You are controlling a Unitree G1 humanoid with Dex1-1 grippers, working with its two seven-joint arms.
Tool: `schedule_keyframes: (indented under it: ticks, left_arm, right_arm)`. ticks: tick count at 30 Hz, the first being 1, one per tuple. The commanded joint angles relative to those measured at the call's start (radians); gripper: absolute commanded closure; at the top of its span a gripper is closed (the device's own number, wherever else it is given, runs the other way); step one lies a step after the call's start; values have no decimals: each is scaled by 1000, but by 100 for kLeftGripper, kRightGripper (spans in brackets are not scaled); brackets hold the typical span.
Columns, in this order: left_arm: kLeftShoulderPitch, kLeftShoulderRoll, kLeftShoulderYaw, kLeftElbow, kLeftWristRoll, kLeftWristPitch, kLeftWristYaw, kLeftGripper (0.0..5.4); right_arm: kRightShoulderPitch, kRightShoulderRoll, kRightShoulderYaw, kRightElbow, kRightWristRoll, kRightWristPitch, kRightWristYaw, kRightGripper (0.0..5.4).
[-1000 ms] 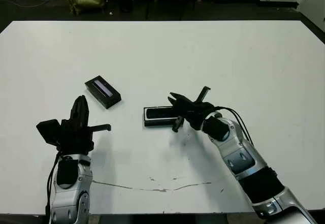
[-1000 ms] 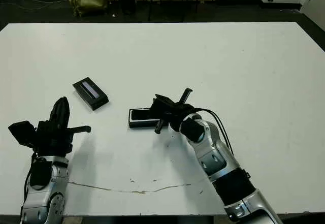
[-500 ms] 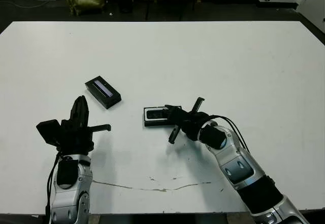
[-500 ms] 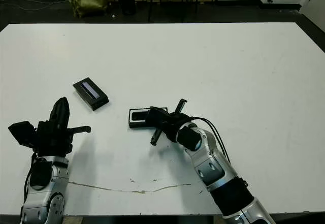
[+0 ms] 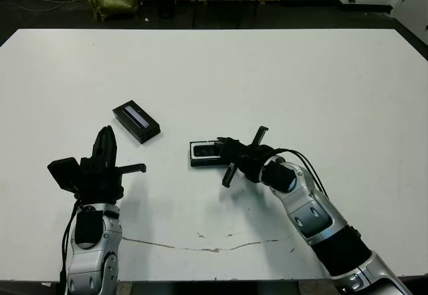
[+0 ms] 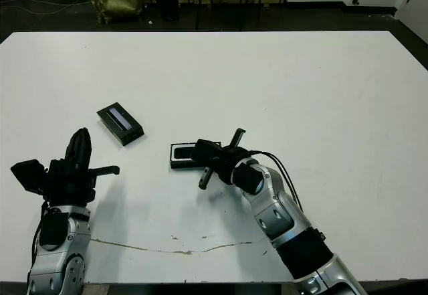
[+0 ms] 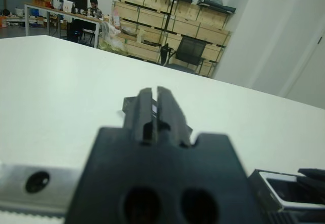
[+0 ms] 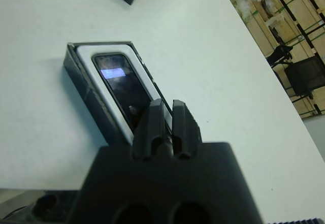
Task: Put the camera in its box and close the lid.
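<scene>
The slim glossy black camera (image 8: 127, 89) lay inside the shallow white-lined black box (image 8: 89, 89), apparently seated flat. The right gripper (image 8: 167, 120), fingers pressed together and empty, hovered over the box's near end. The flat black lid with its pale strip (image 5: 136, 122) sat well apart, and the left gripper (image 7: 151, 113) was likewise closed and empty.

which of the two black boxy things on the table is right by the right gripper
The box, white-lined with the camera in it, sits at the right gripper. The lid, with its pale strip, lies apart.

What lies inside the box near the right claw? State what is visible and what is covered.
Inside the box lies the camera, glossy black with a bluish patch, framed by the white lining. The right claw covers its near end. The lid sits apart.
</scene>
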State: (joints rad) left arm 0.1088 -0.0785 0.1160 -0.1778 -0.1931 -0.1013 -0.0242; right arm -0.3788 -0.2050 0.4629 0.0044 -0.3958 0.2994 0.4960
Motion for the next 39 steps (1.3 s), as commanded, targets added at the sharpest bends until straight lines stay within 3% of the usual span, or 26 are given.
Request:
schedule_keyframes:
  ticks: [1, 7, 12, 15, 17, 22, 29, 31, 35, 39]
  left_arm:
    - [6, 5, 2, 9, 4, 7, 6, 540]
    - [8, 7, -3, -3, 14, 17, 15, 540]
    - [7, 6, 0, -2, 0, 21, 10, 540]
    - [9, 7, 1, -1, -1, 20, 10, 540]
    - [9, 9, 2, 2, 0, 14, 8, 540]
    - [6, 22, 17, 5, -9, 10, -7, 540]
    - [-20, 82, 48, -43, 3, 65, -7, 540]
    - [-31, 107, 52, -55, 20, 73, -10, 540]
    - [-67, 172, 58, -77, 47, 110, -26, 540]
    - [-106, 236, 58, -88, 58, 135, -63, 540]
  right_arm:
    - [47, -47, -39, -14, 21, 41, 21, 538]
    - [106, -68, -178, -162, 139, 12, 14, 538]
    - [137, -70, -322, -297, 317, -2, 32, 538]
    - [141, -69, -401, -389, 390, 69, 7, 538]
    - [146, -61, -438, -409, 411, 71, -27, 538]
    - [176, -6, -521, -397, 446, 68, -155, 538]
    - [231, 138, -628, -421, 572, 230, -340, 538]
    - [254, 139, -629, -403, 581, 183, -337, 538]
    - [312, 117, -599, -332, 526, -27, -319, 538]
    - [348, 117, -592, -310, 517, -80, -332, 538]
